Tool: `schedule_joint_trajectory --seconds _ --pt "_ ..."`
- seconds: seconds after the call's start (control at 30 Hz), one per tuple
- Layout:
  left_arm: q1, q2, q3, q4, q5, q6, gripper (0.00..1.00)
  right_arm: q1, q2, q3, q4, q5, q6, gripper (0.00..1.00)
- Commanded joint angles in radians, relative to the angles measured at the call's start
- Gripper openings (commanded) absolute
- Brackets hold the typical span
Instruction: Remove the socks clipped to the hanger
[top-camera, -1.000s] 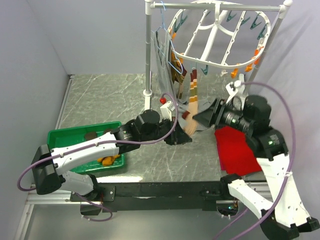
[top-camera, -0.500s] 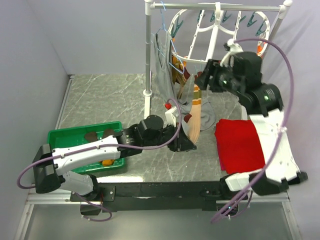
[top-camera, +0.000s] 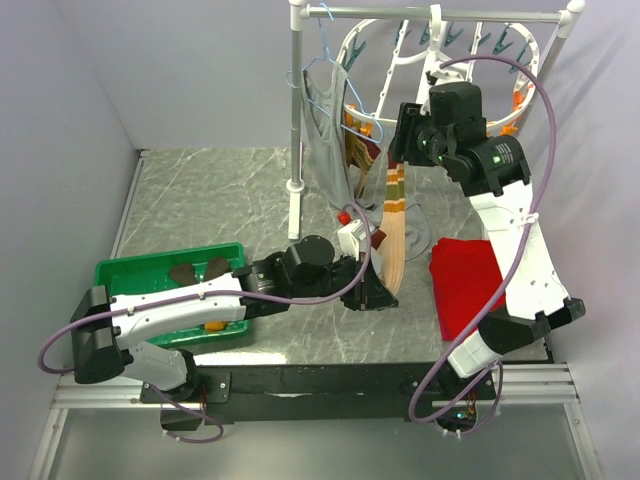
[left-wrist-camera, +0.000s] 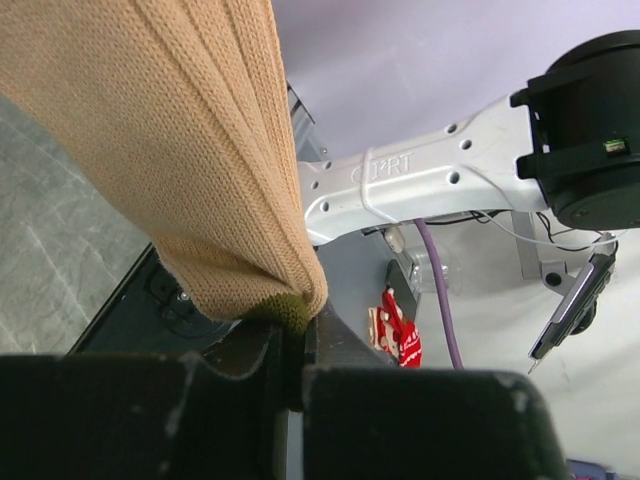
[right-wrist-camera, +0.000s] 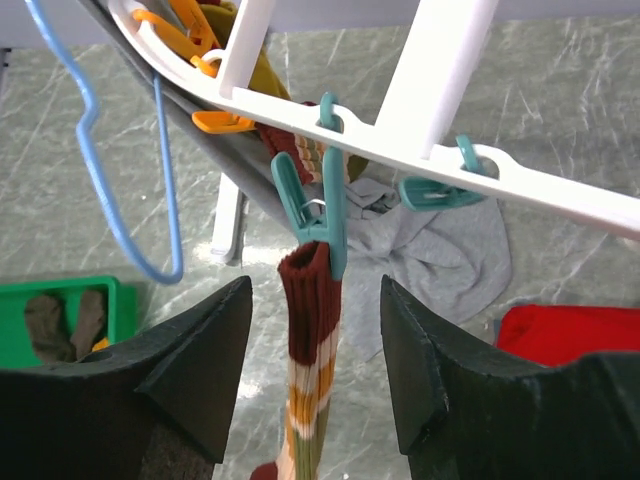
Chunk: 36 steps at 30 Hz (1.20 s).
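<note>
The white peg hanger (right-wrist-camera: 420, 150) hangs tilted from the rail. The grey tank top (top-camera: 322, 140) is just beside it. On the table there are a green tray (top-camera: 120, 275) and a red cloth (top-camera: 470, 285). One striped sock (top-camera: 393, 230) hangs from a teal clip (right-wrist-camera: 315, 215). My left gripper (top-camera: 378, 292) is closed tight on its lower end. My right gripper (right-wrist-camera: 315, 300) stands open around its cuff, not touching it.

White-black arms (top-camera: 170, 303), purple cables (left-wrist-camera: 441, 290), "I2RT" (left-wrist-camera: 385, 170) perhaps

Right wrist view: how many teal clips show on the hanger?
2. One teal clip on the white hanger grips the striped sock; the other teal clip hangs beside it, seemingly empty. More may be out of frame.
</note>
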Motion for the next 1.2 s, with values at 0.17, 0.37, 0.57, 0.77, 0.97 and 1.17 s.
schedule_joint_trajectory --seconds 0.17,0.37,0.57,0.77,0.97,1.17 --pt "-0.027 -0.007 0.057 0.025 0.003 0.002 0.01 0.029 0.073 0.079 0.043 0.075 -0.024 0.59" --pt "-0.030 -0.010 0.062 0.016 -0.004 0.007 0.01 0.032 0.113 0.105 0.066 0.131 -0.034 0.55" --pt "-0.033 -0.008 0.062 0.012 -0.004 0.005 0.01 0.033 0.137 0.107 0.099 0.173 -0.032 0.51" --pt "-0.035 -0.010 0.062 0.008 -0.014 0.007 0.01 0.035 0.150 0.102 0.110 0.197 -0.029 0.41" --pt "-0.035 -0.050 0.013 -0.063 -0.066 0.017 0.01 0.035 0.131 0.076 0.130 0.197 -0.029 0.17" --pt "-0.031 -0.111 -0.029 -0.194 -0.174 0.005 0.01 0.035 0.122 0.058 0.124 0.187 -0.020 0.06"
